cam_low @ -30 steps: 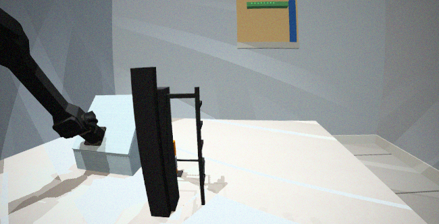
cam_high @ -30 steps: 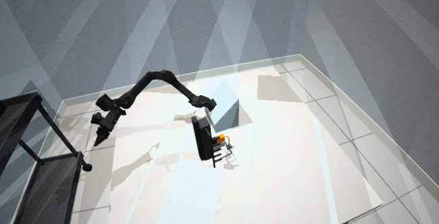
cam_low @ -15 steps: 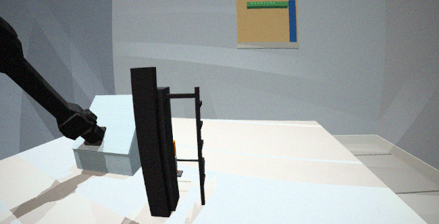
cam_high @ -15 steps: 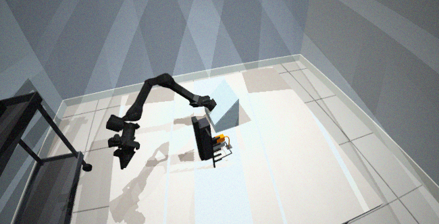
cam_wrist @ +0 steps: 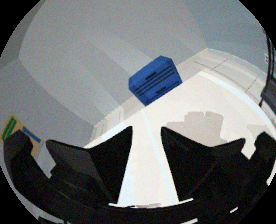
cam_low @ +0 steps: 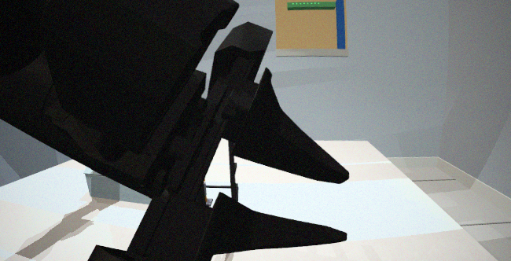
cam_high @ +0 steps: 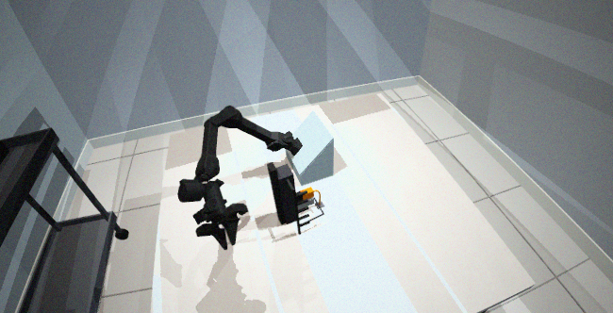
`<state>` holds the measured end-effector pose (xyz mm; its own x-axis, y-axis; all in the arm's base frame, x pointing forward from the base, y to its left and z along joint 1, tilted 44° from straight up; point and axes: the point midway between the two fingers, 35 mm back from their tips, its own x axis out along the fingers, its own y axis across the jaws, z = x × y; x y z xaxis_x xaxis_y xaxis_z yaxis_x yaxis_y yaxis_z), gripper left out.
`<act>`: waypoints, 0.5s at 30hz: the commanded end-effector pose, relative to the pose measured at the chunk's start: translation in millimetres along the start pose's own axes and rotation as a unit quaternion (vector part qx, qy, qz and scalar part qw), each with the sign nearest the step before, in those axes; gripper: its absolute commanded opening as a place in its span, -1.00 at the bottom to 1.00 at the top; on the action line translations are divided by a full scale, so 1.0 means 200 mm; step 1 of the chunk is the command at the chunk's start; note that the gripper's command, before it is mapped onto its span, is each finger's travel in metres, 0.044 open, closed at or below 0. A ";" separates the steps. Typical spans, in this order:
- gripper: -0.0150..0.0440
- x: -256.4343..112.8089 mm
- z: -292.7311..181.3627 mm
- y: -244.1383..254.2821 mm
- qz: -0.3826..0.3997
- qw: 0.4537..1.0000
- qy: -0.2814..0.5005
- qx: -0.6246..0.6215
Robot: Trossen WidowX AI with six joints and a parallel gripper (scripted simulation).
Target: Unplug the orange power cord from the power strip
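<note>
An orange plug [cam_high: 307, 192] with its thin orange cord [cam_high: 321, 197] is beside the right face of an upright black unit [cam_high: 283, 194]. A dark, narrow part next to the plug may be the power strip, but its outline and sockets are too small to tell. Whether the plug is seated cannot be told. No orange shows behind my hand in the exterior view. My gripper [cam_high: 229, 246] [cam_low: 347, 207] [cam_wrist: 146, 129] is partly open, with nothing between its fingers. In the top view it shows to the left of the black unit, apart from the plug and cord.
A thin black frame [cam_high: 323, 212] juts from the unit's right side. A pale blue sloped block [cam_high: 311, 149] stands by my arm's base. A dark cart [cam_high: 107, 246] is at the left. A blue box [cam_wrist: 156, 80] shows in the wrist view. A tan board [cam_low: 306, 30] is on the wall.
</note>
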<state>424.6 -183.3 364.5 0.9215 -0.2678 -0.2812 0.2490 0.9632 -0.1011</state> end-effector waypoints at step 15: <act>0.05 0.09 -0.53 0.85 0.150 0.953 0.153 -0.214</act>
<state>455.6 -57.9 265.6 0.8300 -0.0733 -0.5530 -0.1119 0.9493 -0.2938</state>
